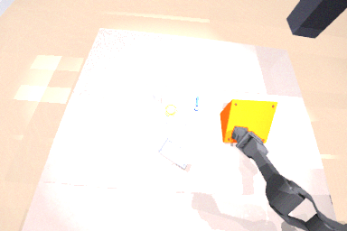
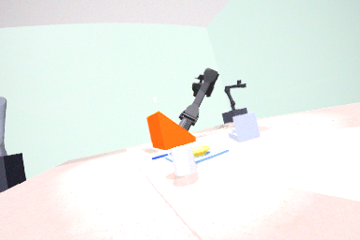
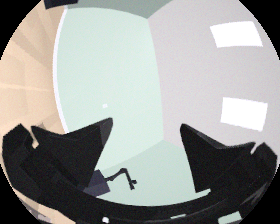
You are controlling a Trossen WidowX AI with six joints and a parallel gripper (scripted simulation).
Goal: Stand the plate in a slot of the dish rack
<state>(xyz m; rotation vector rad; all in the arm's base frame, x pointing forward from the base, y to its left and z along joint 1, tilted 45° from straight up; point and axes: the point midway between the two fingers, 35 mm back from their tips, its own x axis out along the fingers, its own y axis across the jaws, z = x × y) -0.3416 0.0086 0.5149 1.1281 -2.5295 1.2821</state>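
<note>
1. The plate (image 2: 202, 150) is a small yellow disc lying flat near the middle of the counter (image 2: 281, 181), not upright. From the top it shows only as a faint yellow ring (image 1: 170, 110) in heavy glare.
2. In the exterior view, thin blue things lie low along the counter right at the plate. I take them for utensils. I cannot tell whether the plate touches them.
3. A white cup (image 2: 184, 161) stands upright just beside the plate, on the side toward the exterior camera.
4. The pale lavender dish rack stands apart from these, toward the counter's far edge in that view.
5. An orange block (image 1: 248, 120) sits under the arm's base, on the counter and near the plate.
6. The gripper (image 3: 147, 124) is spread wide. In the wrist view both dark fingers frame only wall, with nothing between them.
7. The wrist view looks at the room's walls, not down at the counter.
</note>
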